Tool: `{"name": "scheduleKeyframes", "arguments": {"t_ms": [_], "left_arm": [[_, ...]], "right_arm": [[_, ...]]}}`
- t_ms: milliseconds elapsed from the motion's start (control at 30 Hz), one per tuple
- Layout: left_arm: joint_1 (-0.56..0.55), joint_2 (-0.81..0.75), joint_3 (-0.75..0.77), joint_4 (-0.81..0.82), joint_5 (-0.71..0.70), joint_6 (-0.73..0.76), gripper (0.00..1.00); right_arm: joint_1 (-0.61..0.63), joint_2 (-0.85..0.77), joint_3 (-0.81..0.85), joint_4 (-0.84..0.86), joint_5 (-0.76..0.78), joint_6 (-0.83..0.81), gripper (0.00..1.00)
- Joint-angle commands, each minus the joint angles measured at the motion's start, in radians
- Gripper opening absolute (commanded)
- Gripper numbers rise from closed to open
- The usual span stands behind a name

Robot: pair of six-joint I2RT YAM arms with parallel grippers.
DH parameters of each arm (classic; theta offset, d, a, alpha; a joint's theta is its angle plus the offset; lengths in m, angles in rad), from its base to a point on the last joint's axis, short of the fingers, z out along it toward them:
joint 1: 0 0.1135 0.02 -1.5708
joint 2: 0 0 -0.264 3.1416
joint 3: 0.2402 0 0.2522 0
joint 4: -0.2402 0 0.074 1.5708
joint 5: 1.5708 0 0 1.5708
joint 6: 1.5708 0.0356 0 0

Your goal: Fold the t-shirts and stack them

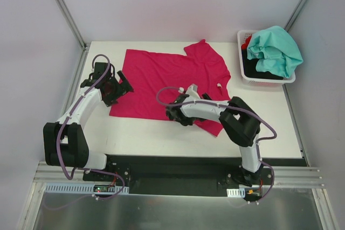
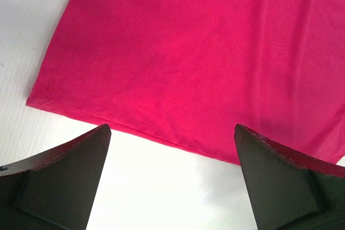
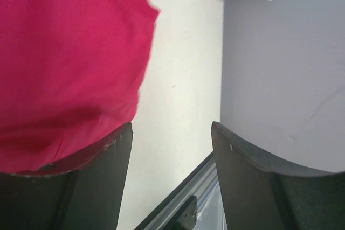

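Black fingers of my left gripper sit close to my eye, one at each bottom corner. They are spread wide and hold nothing. Just past them lies the big pink shirt, flat on the white table. I see a stitched edge and one corner of it, and I hang just above that edge.

My right gripper is partly spread. Between its two fingers I see only table, so it holds nothing. The pink shirt lies right by one finger, on its outer side. I cannot tell if they touch.

From high up, the pink shirt is spread out in the middle of the table. Its neck points to the right, and a small white label sits there. My left gripper is at the shirt's left edge. My right gripper is at its near edge.

A white basket stands at the far right corner of the table. A teal shirt is heaped on top and hangs over the rim. Under it I see black cloth and a bit of red cloth.
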Motion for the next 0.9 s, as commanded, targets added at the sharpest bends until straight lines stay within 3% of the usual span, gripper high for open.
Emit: {"name": "scheduleKeyframes", "arguments": {"t_ms": [0, 133, 200, 267, 300, 467, 567, 867], "left_arm": [[0.008, -0.016, 0.036, -0.027, 0.009, 0.041, 0.99], [0.008, -0.014, 0.038, -0.028, 0.010, 0.044, 0.99], [0.008, -0.013, 0.039, -0.028, 0.009, 0.047, 0.99], [0.008, -0.010, 0.039, -0.031, 0.007, 0.050, 0.99], [0.008, -0.010, 0.038, -0.031, 0.009, 0.050, 0.99], [0.008, 0.003, 0.036, -0.031, 0.027, 0.043, 0.99], [0.006, 0.003, 0.036, -0.031, 0.032, 0.041, 0.99], [0.008, -0.005, 0.044, -0.031, 0.038, 0.047, 0.99]], "right_arm": [[-0.113, -0.065, 0.067, -0.074, 0.171, -0.112, 0.63], [-0.186, -0.108, 0.078, 0.041, 0.161, -0.249, 0.62], [-0.190, -0.157, 0.080, 0.091, 0.070, -0.353, 0.61], [-0.183, -0.192, 0.073, 0.153, -0.014, -0.393, 0.57], [-0.161, -0.226, 0.064, 0.177, -0.093, -0.423, 0.48], [-0.069, -0.225, 0.052, 0.135, -0.207, -0.366, 0.43], [-0.031, -0.225, 0.011, 0.148, -0.267, -0.333, 0.33], [0.020, -0.220, -0.023, 0.194, -0.386, -0.315, 0.29]]}}
